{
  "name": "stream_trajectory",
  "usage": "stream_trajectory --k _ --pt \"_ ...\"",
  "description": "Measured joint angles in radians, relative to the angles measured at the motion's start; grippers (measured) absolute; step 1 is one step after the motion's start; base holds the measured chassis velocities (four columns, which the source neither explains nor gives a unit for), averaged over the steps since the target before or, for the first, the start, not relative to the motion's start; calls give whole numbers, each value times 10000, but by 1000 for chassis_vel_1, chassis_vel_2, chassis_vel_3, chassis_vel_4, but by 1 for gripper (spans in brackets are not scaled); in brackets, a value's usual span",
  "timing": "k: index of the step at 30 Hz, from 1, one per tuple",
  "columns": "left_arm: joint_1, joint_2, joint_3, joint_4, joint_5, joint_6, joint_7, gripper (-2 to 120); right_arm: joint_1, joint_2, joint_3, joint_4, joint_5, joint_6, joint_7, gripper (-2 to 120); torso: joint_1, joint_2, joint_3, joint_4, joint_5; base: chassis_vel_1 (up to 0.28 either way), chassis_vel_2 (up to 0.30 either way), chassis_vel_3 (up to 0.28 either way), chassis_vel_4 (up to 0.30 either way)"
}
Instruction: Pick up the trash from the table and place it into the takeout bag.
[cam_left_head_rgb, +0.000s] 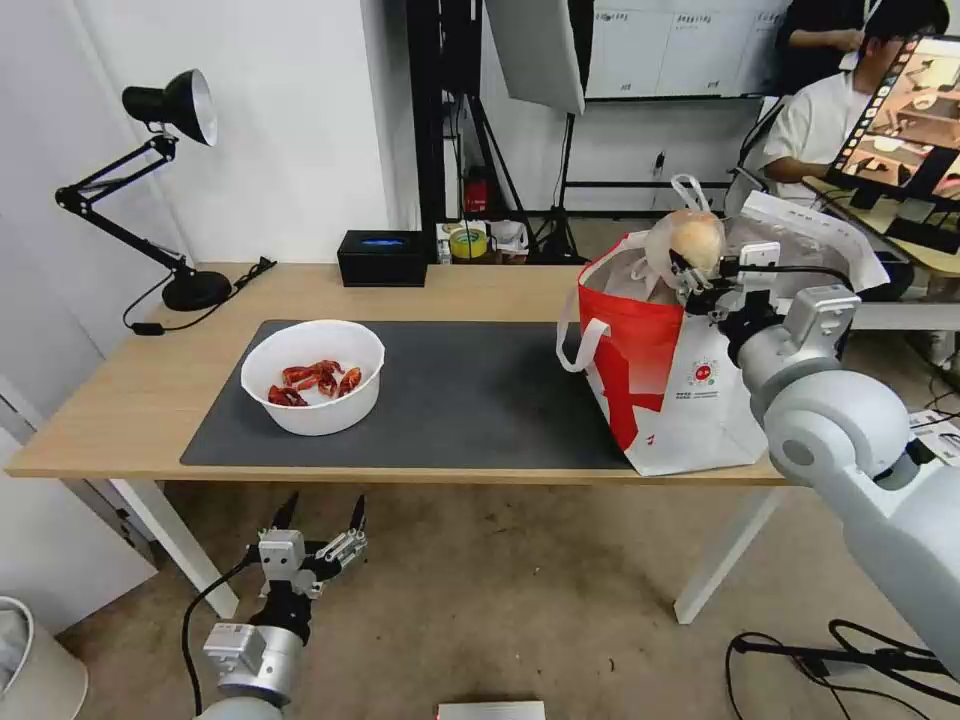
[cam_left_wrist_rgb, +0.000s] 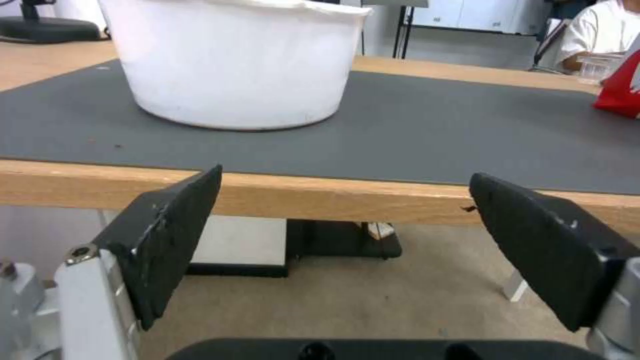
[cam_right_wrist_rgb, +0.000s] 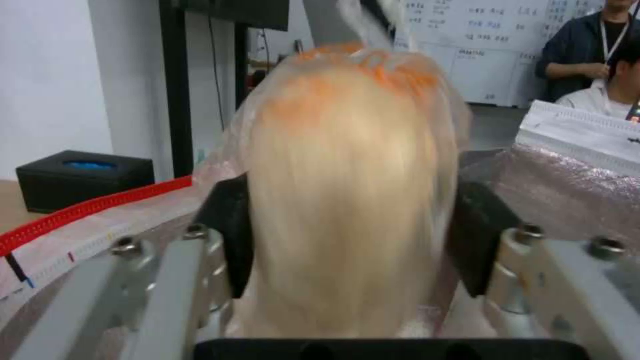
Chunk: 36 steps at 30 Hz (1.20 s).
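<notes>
Right now the right pincer (cam_left_head_rgb: 688, 272) is opening on the clear-bagged bun (cam_left_head_rgb: 686, 240), releasing it just above the open mouth of the takeout bag (cam_left_head_rgb: 665, 375), which stands directly beneath it at the table's (cam_left_head_rgb: 110, 400) end. In the right wrist view the bun (cam_right_wrist_rgb: 347, 200) bulges between the two black pads (cam_right_wrist_rgb: 230, 235), with the silver foil lining (cam_right_wrist_rgb: 567, 195) on either side.

The risk, as I judge it, is the release: the bun sits close to the red rim, so letting go off-centre could bounce it off the edge onto the floor, or the loose plastic could cling to a pad. Pressing lower might fold the soft bag wall or tip the tote.

The left pincer (cam_left_head_rgb: 322, 520) hangs wide open below the table's near edge, empty, with the white bowl of crayfish shells (cam_left_head_rgb: 313, 375) just beyond it on the dark grey mat (cam_left_head_rgb: 470, 390).

Farther off stand a black desk lamp (cam_left_head_rgb: 165, 180) and a small black box (cam_left_head_rgb: 383, 257); past them, white walls and studio stands.
</notes>
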Motion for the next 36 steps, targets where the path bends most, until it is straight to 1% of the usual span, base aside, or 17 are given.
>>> stream_trajectory --k 1,3,4,6,8,10,11,16,20,23,27,29,30,31,33,34,36 --pt "0 0 0 0 0 0 0 100 0 0 0 0 0 0 0 61 0 0 0 0 0 0 0 0 0" --pt "-56 -13 51 56 -4 12 -3 100 26 -12 -1 -27 0 -22 -12 70 0 -1 0 0 0 0 0 0 0" --pt "-56 -13 51 56 -4 12 -3 100 26 -12 -1 -27 0 -22 -12 70 0 -1 0 0 0 0 0 0 0" --pt "-113 -22 89 98 -7 27 -4 100 48 -31 -9 -64 0 -35 -40 82 0 0 0 0 0 0 0 0 0" --pt "-133 -22 94 104 -8 35 -5 100 61 -34 -14 -75 0 -50 -55 85 0 0 0 0 0 0 0 0 0" --pt "-165 -11 96 112 -14 75 -8 100 104 -40 -30 -96 0 -70 -95 96 0 0 0 0 0 0 0 0 0" --pt "-173 -5 95 112 -17 89 -10 100 116 -42 -37 -98 0 -70 -118 98 0 0 -1 0 0 0 0 0 0" --pt "-179 41 43 97 -54 130 -18 100 194 -46 -57 -92 83 -30 -307 100 0 0 0 0 0 0 0 0 0" --pt "-174 119 -73 58 -205 134 -25 100 215 -50 -82 153 490 410 -754 100 0 -1 0 0 0 0 0 0 0" --pt "-173 183 -130 29 -286 134 -31 100 136 -82 -116 680 1018 831 -1366 100 0 0 0 1 -1 0 0 0 0" --pt "-174 204 -151 10 -318 136 -31 100 -39 -146 -159 1025 1245 1063 -1835 100 0 0 0 0 0 0 0 0 0" --pt "-186 217 -166 8 -353 139 -31 100 -360 -260 -208 1342 1313 1261 -2508 100 0 0 0 1 -1 0 0 0 0" --pt "-211 228 -180 7 -384 141 -32 100 -726 -371 -204 1546 1288 1353 -3174 100 0 0 0 1 -1 0 0 0 0" --pt "-211 228 -180 7 -384 141 -32 100 -726 -371 -204 1546 1288 1353 -3174 100 0 0 0 1 -1 0 0 0 0" --pt "-233 242 -189 7 -404 142 -34 100 -1284 -472 -181 1833 1089 1426 -3820 100 0 0 0 0 0 0 0 0 0" --pt "-233 242 -189 7 -404 142 -34 100 -1284 -472 -181 1833 1089 1426 -3820 100 0 0 0 0 0 0 0 0 0" --pt "-244 247 -194 7 -414 144 -35 100 -1971 -463 -226 2143 660 1486 -4007 100 0 0 -1 -1 -1 0 0 0 0"
